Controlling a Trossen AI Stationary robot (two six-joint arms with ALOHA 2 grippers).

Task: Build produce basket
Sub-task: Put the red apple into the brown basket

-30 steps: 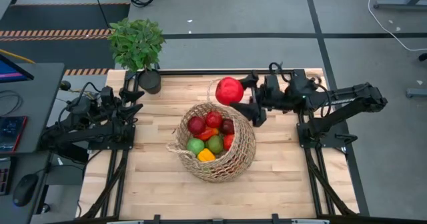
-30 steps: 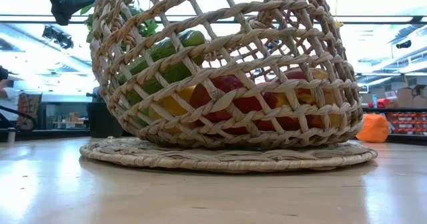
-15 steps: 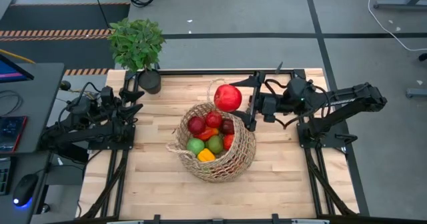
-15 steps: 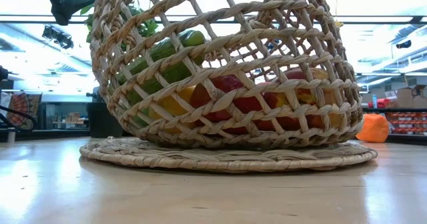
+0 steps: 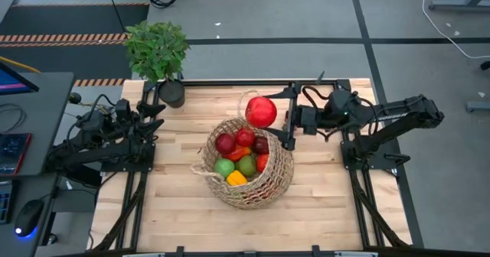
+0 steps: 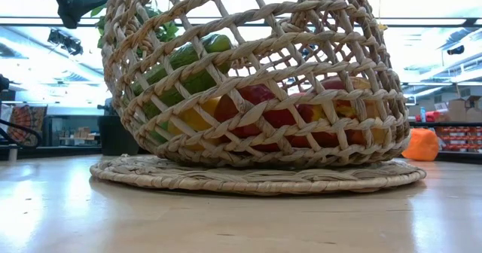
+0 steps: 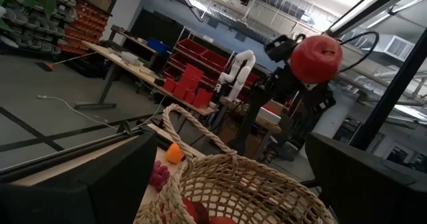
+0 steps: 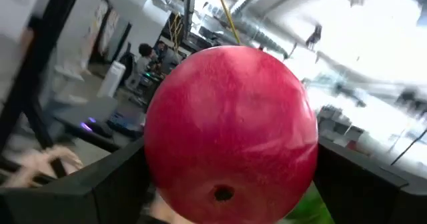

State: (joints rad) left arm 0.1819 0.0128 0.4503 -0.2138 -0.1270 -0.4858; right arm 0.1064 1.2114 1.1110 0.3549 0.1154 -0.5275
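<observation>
The tan wicker basket stands mid-table on its flat woven base, which rests on the wood. It holds produce: red apples, green fruit and a yellow piece. A cucumber shows through the weave. My right gripper hangs above the basket's far rim, shut on a big red apple, which also shows in the left wrist view. My left gripper waits open at the table's left side, apart from the basket. My right gripper pinches the red apple's two opposite sides between its two fingers. The fingers come about level from the table's right side. The apple is lifted clear above the basket's far rim, its dimpled end toward the wrist.
A leafy potted plant in a black pot stands at the far left corner. A small orange and purple grapes lie on the table by the basket's loop handle. Bare wood lies along the near edge.
My right gripper has rolled about the line it points along, turning the held red apple with it. The apple has shifted slightly toward the basket. The gripper stays over the basket's far rim.
</observation>
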